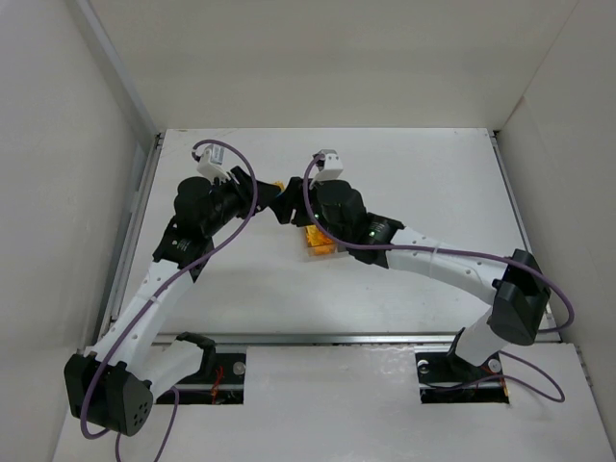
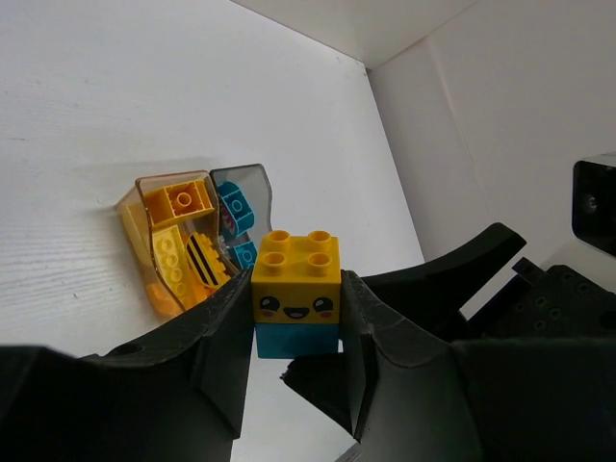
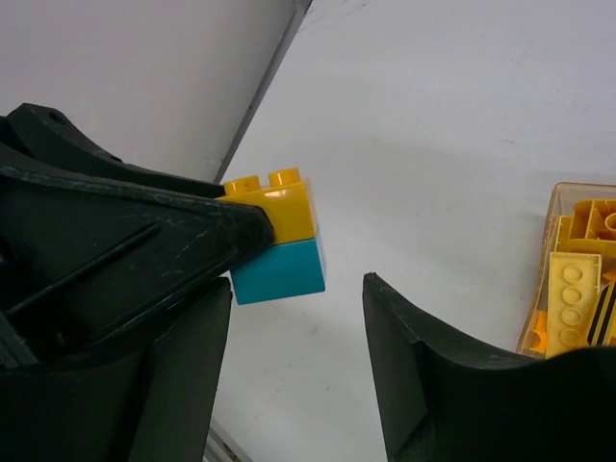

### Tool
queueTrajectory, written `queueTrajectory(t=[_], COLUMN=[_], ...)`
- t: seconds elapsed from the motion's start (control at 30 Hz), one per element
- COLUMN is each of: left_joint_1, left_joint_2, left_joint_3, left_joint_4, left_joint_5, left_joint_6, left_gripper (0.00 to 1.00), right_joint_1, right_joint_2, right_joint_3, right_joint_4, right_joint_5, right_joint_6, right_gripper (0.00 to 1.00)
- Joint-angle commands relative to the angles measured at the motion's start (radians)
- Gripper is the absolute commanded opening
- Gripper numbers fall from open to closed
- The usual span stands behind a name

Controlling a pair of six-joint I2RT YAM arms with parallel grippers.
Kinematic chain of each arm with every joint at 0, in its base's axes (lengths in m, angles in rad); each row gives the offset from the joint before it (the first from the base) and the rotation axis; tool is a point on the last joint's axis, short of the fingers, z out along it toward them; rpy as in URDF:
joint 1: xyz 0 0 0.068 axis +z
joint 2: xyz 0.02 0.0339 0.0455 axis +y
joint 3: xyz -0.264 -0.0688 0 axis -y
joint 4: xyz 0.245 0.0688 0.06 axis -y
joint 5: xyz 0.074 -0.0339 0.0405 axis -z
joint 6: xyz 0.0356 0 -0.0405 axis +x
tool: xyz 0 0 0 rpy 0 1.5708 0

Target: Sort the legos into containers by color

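Note:
My left gripper (image 2: 296, 313) is shut on a two-brick stack held above the table: a yellow smiley-face brick (image 2: 296, 274) on a teal brick (image 2: 296, 339). The jaws press on both sides of it. The stack also shows in the right wrist view (image 3: 279, 241), held by the left gripper's finger (image 3: 144, 241). My right gripper (image 3: 298, 371) is open and empty, with the stack just beyond its left finger. The amber bin (image 2: 159, 197) holds yellow and orange legos, one of them black-striped. The grey bin (image 2: 252, 183) beside it holds teal legos. In the top view the two grippers meet near the amber bin (image 1: 320, 241).
White walls enclose the table on the left, back and right. The amber bin also shows at the right edge of the right wrist view (image 3: 577, 279). Both arms meet left of the middle of the table (image 1: 433, 173).

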Motion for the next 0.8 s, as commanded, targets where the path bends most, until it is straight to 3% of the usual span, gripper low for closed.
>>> queueTrajectory(t=[0.0, 0.3, 0.77], left_joint_1=[-0.007, -0.007, -0.007], left_joint_2=[-0.01, 0.008, 0.008], left_joint_3=[0.02, 0.02, 0.011], left_joint_4=[0.026, 0.012, 0.01], left_joint_5=[0.043, 0.062, 0.096], left_joint_6=[-0.023, -0.043, -0.095], left_gripper=[0.0, 0.0, 0.0], right_joint_1=[0.01, 0.01, 0.01], right_joint_2=[0.018, 0.04, -0.046], right_joint_3=[0.06, 0.08, -0.064], right_joint_4=[0.116, 0.151, 0.33], right_joint_5=[0.036, 0.081, 0.127], right_joint_6=[0.015, 0.026, 0.041], right_gripper=[0.61, 0.57, 0.59])
